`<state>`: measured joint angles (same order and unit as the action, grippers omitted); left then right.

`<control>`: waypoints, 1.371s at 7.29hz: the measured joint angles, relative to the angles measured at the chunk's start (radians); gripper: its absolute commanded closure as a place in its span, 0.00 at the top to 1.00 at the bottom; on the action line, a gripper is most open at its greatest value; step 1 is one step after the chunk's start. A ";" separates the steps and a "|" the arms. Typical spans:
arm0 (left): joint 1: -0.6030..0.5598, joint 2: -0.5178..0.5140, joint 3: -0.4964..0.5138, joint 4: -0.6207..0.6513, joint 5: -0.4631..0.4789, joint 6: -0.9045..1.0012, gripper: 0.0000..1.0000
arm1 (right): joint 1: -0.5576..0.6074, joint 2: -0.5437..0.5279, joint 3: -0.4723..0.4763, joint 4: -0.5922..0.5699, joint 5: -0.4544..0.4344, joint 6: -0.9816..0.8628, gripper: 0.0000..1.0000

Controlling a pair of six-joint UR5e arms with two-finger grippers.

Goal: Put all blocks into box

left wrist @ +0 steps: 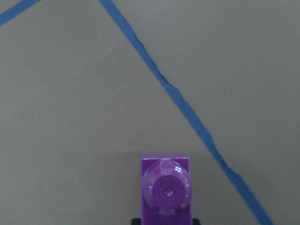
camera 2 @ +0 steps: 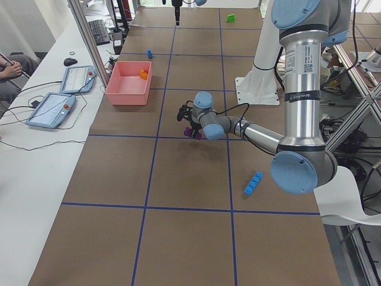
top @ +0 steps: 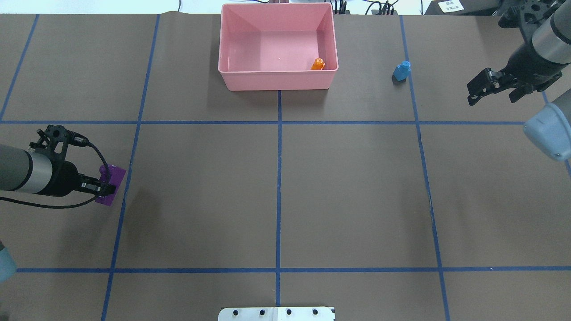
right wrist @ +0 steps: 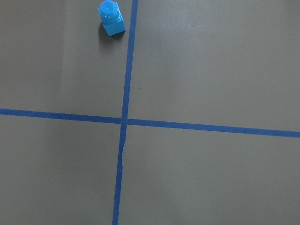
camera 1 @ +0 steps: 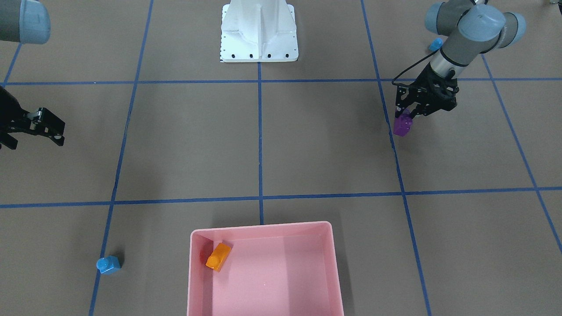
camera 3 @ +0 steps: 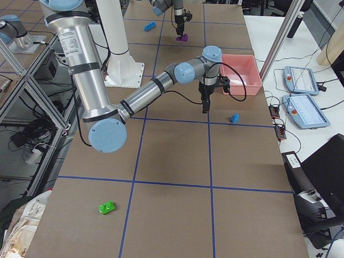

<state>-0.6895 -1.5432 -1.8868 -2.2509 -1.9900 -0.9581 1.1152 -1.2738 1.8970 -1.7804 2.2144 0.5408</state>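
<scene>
Our left hand (camera 1: 406, 115), at the right of the front view, is clamped on the purple brick (camera 1: 402, 125); our right hand (camera 1: 55, 129), far left, spreads empty. An orange brick (camera 1: 218, 256) lies in the box (camera 1: 263, 225).

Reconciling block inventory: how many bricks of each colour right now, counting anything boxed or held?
Orange studded plastic brick: 1, in the pink plastic tray
Blue studded plastic bricks: 2, a one-stud brick and a long four-stud brick
Purple studded plastic brick: 1, in the left jaws
Green studded plastic brick: 1
Total: 5
</scene>
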 measured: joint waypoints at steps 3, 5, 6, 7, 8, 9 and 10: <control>-0.016 -0.272 0.034 0.124 0.037 -0.269 0.00 | 0.000 0.092 -0.113 0.008 -0.003 -0.010 0.99; -0.051 -0.519 0.127 0.301 0.073 -0.287 0.00 | 0.000 0.158 -0.246 0.081 -0.004 -0.019 0.99; -0.076 -0.637 0.217 0.344 0.077 -0.289 0.00 | 0.001 0.181 -0.326 0.152 -0.004 -0.020 0.99; -0.106 -0.754 0.340 0.361 0.079 -0.289 0.00 | 0.001 0.204 -0.403 0.222 -0.004 -0.020 0.99; -0.141 -0.872 0.487 0.367 0.079 -0.286 0.00 | 0.001 0.230 -0.468 0.265 -0.004 -0.020 0.99; -0.173 -0.982 0.638 0.368 0.079 -0.275 0.00 | 0.002 0.254 -0.515 0.284 -0.004 -0.020 0.99; -0.200 -1.071 0.772 0.368 0.081 -0.255 0.00 | 0.002 0.273 -0.544 0.291 -0.004 -0.019 0.99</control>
<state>-0.8890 -2.6143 -1.1147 -1.8826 -1.9092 -1.2133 1.1177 -1.0006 1.3528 -1.4896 2.2105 0.5214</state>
